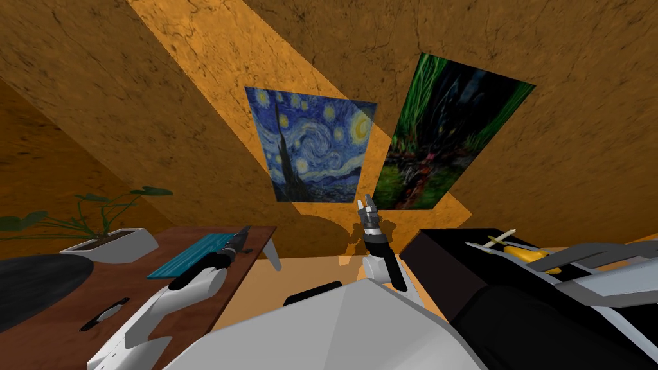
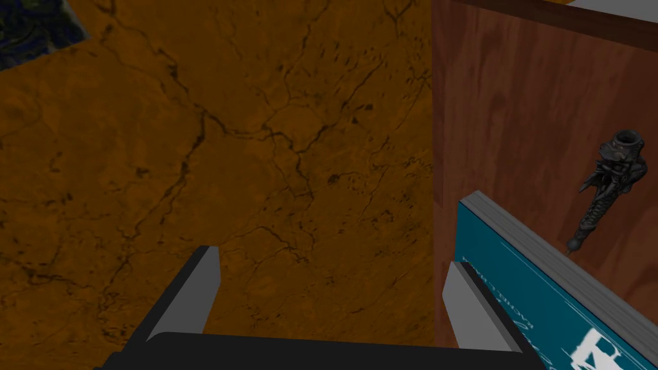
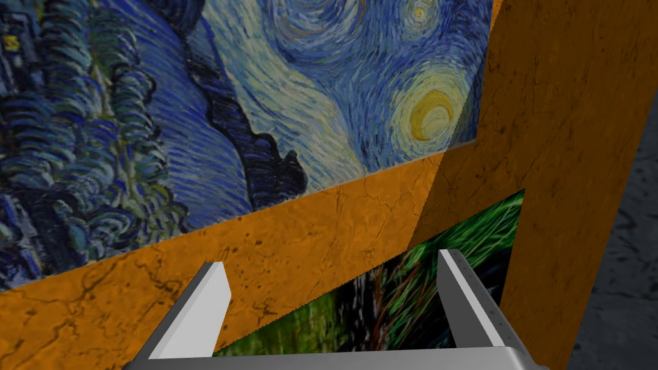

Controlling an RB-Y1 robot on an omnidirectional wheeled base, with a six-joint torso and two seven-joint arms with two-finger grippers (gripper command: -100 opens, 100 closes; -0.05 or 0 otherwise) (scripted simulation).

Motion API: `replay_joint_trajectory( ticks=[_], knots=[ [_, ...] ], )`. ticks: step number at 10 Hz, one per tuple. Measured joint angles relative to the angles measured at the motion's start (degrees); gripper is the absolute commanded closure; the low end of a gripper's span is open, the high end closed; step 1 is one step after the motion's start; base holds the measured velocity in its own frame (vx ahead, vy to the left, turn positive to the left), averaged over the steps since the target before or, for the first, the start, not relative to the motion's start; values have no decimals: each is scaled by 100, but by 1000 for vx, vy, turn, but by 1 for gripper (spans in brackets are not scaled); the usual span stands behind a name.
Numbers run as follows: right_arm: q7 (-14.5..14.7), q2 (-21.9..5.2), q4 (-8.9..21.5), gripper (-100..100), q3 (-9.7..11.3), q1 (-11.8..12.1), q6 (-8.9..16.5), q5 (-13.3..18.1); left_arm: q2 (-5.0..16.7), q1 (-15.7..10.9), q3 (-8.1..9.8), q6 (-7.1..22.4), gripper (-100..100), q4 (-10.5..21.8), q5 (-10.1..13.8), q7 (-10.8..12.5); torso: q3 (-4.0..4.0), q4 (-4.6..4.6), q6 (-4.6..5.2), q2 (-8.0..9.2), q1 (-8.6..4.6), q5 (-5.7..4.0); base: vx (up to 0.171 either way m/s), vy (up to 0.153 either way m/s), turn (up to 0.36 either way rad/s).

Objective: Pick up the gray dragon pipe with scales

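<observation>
The dark grey dragon pipe (image 2: 607, 189), scaled and with a round bowl at one end, lies on a brown wooden table (image 2: 514, 128). It is past a teal book (image 2: 527, 282) and off to the side of my left gripper (image 2: 331, 289). That gripper is open and holds nothing, with one finger (image 2: 472, 305) close to the book's corner. In the head view my left gripper (image 1: 241, 237) reaches over the table's far edge beside the book (image 1: 193, 254). A slim dark object (image 1: 106, 313) lies nearer on the table (image 1: 77, 302); I cannot tell if it is the pipe. My right gripper (image 1: 367, 209) is raised in the middle, open (image 3: 334, 295).
A white planter with a leafy plant (image 1: 112, 244) and a black round thing (image 1: 32, 282) stand on the table's left part. To the right is a black surface (image 1: 462, 257) with a yellow item and utensils (image 1: 520, 252). Orange-brown walls carry two paintings.
</observation>
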Motion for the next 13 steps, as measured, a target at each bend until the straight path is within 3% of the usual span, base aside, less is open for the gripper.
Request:
replay_joint_trajectory(
  ticks=[13],
  knots=[
    [0, 0, 0, 0, 0, 0, 0, 0, 416, -729, -66, 2045, -100, 1317, 641, -560, -6, -3, 0, -11, 7, 2, 42, 20, 0]
  ],
)
